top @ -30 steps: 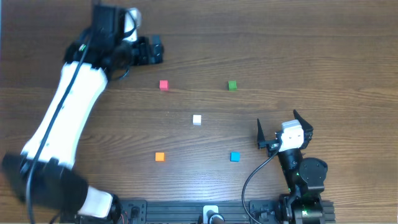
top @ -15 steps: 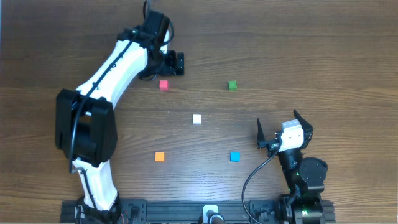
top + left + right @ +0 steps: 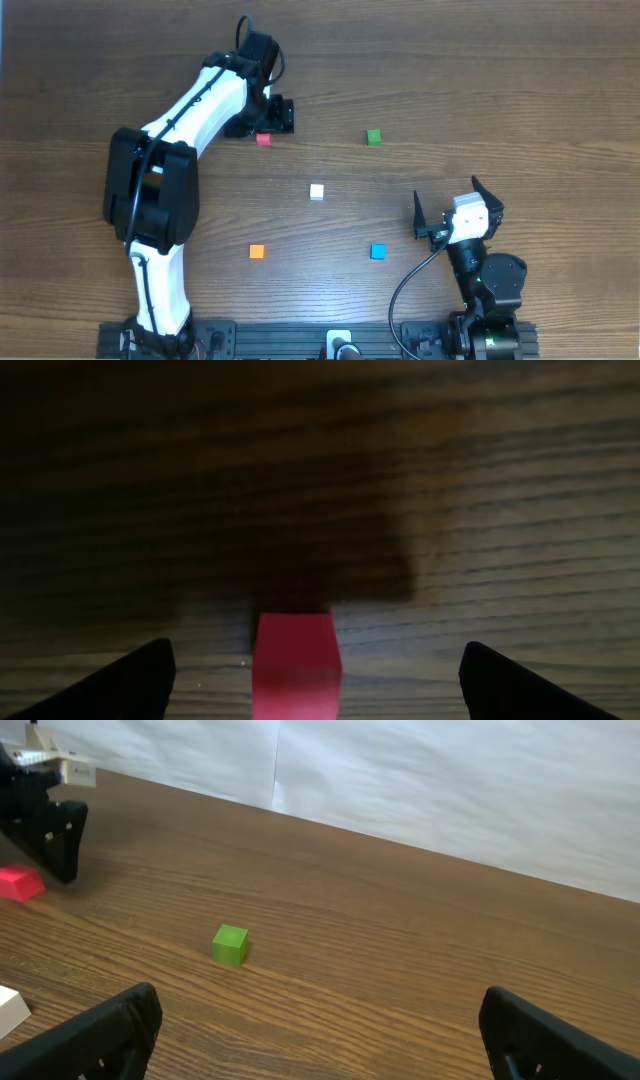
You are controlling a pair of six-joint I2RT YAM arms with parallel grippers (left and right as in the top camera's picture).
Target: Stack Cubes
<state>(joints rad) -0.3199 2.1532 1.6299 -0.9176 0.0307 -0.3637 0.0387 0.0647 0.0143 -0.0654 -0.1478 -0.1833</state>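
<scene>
**Left gripper** [image 3: 272, 117] – positioned low over the far-left part of the table [image 3: 560, 80]. Jaws are set wide. In the left wrist view the red cube [image 3: 296, 665] lies between the two fingers [image 3: 125, 685], with bare wood visible on both sides of it. Neither finger touches the cube. The cube rests flat on the table.

**Right gripper** [image 3: 447, 194] – positioned near the table's near edge, right of centre, close to its own base. Jaws are wide apart and hold nothing. Its wrist view looks across the table toward the far edge.

**Cubes** – all five lie singly on the wood, well apart from one another, none stacked:
- Red cube: toward the far edge, left of centre, under the left gripper.
- Green cube [image 3: 373, 137]: toward the far edge, right of centre, level with the red cube.
- White cube [image 3: 317, 192]: near the table's middle.
- Orange cube [image 3: 257, 252]: toward the near edge, left of centre.
- Blue cube [image 3: 377, 251]: toward the near edge, right of centre, near the right gripper's left finger.
</scene>
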